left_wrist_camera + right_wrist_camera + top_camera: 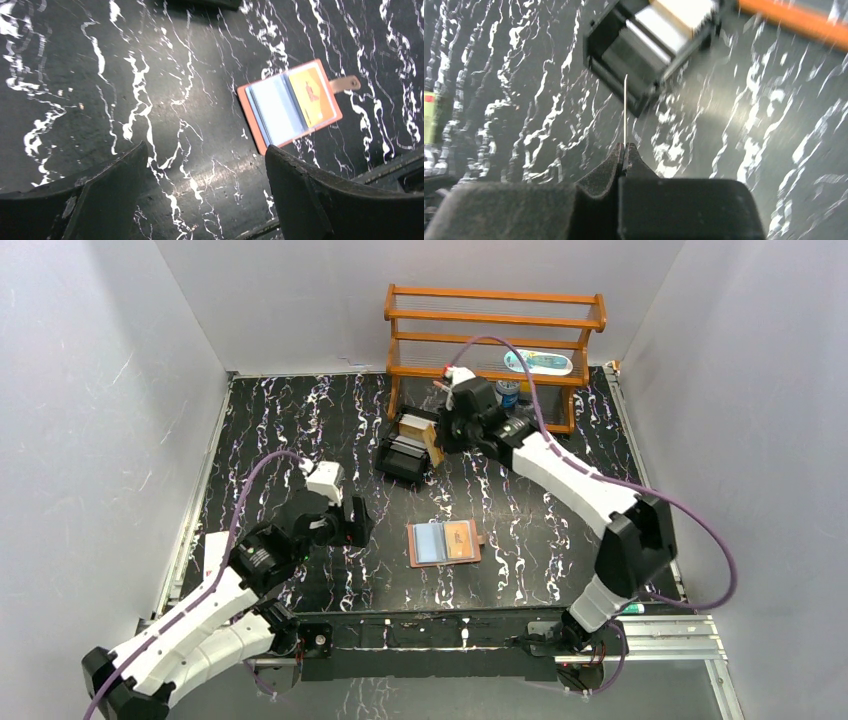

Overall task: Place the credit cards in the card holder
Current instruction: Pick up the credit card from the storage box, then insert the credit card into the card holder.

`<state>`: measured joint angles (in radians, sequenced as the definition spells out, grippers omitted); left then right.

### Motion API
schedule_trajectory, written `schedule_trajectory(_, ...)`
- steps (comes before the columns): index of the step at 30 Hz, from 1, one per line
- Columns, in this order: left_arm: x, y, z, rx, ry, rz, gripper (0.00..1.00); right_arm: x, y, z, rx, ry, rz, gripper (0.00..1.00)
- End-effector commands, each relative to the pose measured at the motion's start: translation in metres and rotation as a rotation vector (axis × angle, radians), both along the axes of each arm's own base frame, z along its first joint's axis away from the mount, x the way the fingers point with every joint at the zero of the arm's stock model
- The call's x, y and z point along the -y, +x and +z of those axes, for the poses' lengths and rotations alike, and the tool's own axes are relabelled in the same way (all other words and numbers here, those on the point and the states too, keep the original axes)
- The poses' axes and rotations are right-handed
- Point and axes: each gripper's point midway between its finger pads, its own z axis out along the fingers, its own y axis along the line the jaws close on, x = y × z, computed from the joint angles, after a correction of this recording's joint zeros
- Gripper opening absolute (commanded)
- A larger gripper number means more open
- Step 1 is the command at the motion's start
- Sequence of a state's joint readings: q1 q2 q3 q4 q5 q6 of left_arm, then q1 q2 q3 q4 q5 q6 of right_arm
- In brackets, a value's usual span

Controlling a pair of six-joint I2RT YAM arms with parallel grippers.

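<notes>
The card holder [445,542] lies open on the black marbled table, a pale blue card [272,107] in its left pocket and an orange card [311,95] in its right. My left gripper [355,523] hovers to its left, open and empty [205,150]. My right gripper [437,440] is at the right end of the black tray [400,465], shut on a yellowish credit card [433,447]. That card shows edge-on as a thin pale line [625,110] rising from the closed fingertips [625,145]. More cards [413,425] stand in the tray.
A wooden rack [495,330] stands at the back, with a blue-white object [540,362] on its shelf and a small can [508,392] below. White walls enclose the table on three sides. A pen [640,608] lies by the right arm's base.
</notes>
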<state>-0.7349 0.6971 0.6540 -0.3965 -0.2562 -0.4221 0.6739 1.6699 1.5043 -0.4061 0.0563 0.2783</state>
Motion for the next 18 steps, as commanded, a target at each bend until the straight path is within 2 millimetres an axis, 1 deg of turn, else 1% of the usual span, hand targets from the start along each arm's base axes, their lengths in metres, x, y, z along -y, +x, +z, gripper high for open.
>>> schedule_trajectory(1,0.029,-0.004,0.001,-0.083,-0.072,-0.086,0.81,0.011,-0.027,0.004,-0.189,0.286,-0.291,0.0)
schedule_trajectory(2,0.034,-0.005,-0.001,-0.108,-0.074,-0.102,0.78,0.014,-0.035,0.003,-0.231,0.33,-0.329,0.0)
schedule_trajectory(5,0.053,-0.009,-0.009,-0.183,-0.097,-0.164,0.68,0.026,-0.055,-0.016,-0.326,0.344,-0.403,0.0)
schedule_trajectory(10,0.085,-0.011,-0.028,-0.299,-0.175,-0.222,0.46,0.032,-0.087,-0.047,-0.426,0.354,-0.382,0.0)
schedule_trajectory(11,0.092,-0.011,-0.029,-0.313,-0.205,-0.232,0.43,0.033,-0.091,-0.05,-0.431,0.363,-0.376,0.0)
schedule_trajectory(13,0.105,-0.011,-0.033,-0.338,-0.267,-0.25,0.31,0.034,-0.097,-0.056,-0.43,0.38,-0.346,0.0)
schedule_trajectory(14,0.111,-0.01,-0.035,-0.347,-0.294,-0.258,0.24,0.032,-0.1,-0.058,-0.42,0.388,-0.312,0.0)
schedule_trajectory(15,0.115,-0.01,-0.037,-0.358,-0.312,-0.26,0.15,0.029,-0.1,-0.059,-0.396,0.403,-0.261,0.0)
schedule_trajectory(16,0.118,-0.009,-0.041,-0.368,-0.322,-0.259,0.07,0.03,-0.102,-0.064,-0.4,0.404,-0.237,0.0)
schedule_trajectory(18,0.121,-0.007,-0.05,-0.391,-0.319,-0.247,0.01,0.038,-0.104,-0.076,-0.43,0.396,-0.249,0.0)
